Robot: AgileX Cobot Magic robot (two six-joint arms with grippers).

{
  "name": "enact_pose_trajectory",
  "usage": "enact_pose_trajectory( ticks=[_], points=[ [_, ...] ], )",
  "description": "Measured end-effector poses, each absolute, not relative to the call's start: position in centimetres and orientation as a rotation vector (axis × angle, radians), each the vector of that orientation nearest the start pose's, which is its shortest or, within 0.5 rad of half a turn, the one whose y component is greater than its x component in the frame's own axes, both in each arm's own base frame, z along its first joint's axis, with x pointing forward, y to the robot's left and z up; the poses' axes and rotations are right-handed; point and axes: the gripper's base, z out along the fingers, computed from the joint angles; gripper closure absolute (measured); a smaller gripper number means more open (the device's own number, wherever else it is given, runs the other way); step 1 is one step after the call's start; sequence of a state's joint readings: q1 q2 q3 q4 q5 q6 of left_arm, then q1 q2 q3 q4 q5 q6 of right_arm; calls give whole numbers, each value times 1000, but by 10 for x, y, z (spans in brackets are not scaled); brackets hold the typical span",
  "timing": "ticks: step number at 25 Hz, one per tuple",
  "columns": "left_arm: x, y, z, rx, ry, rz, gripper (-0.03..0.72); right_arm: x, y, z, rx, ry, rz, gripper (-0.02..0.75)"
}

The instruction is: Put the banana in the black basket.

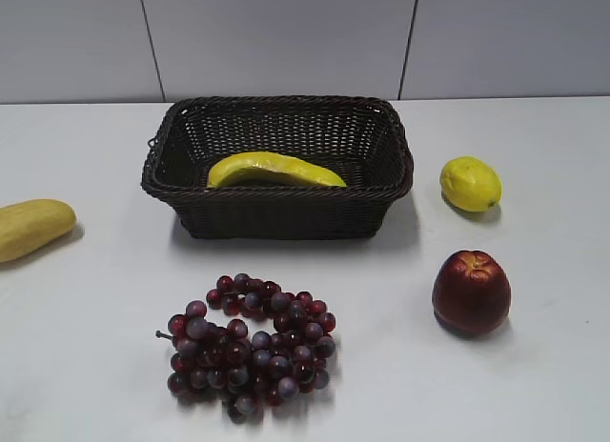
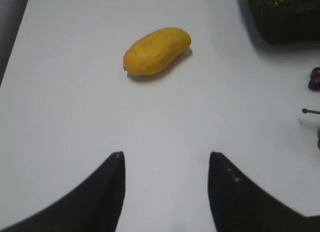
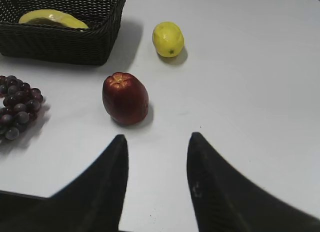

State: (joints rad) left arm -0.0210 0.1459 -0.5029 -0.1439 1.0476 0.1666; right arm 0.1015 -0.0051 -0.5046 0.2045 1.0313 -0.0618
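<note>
1. The banana [image 1: 274, 169] is seen lying inside the black basket [image 1: 276, 213], on its floor, curved side up, stretched left to right.
2. The basket is set on the white table [image 1: 95, 366], toward the back, near the wall.
3. Left gripper [image 2: 166, 162]: jaws are held apart w/ nothing between them, above bare table; an orange-yellow stubby fruit [image 2: 157, 50] lies well ahead of it.
4. Right gripper [image 3: 157, 144]: fingers are spread, nothing gripped; a red apple [image 3: 125, 98] sits just ahead, a lemon [image 3: 168, 39] farther off.
5. A grape bunch [image 1: 252, 345] is placed in front of the basket.
6. In the left wrist view only a basket corner is caught; the yellow bit there is prob. the banana.
</note>
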Motion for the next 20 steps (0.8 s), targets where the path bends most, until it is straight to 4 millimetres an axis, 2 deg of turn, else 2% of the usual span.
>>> enact_pose_trajectory(
  ticks=[6,20],
  points=[
    [-4,-11,280,195,2018,-81,168,-7,15,282,-170,1992,269,439],
    [-5,-11,280,194,2009,-84,168,-8,16,282,-170,1992,278,439]
  ],
)
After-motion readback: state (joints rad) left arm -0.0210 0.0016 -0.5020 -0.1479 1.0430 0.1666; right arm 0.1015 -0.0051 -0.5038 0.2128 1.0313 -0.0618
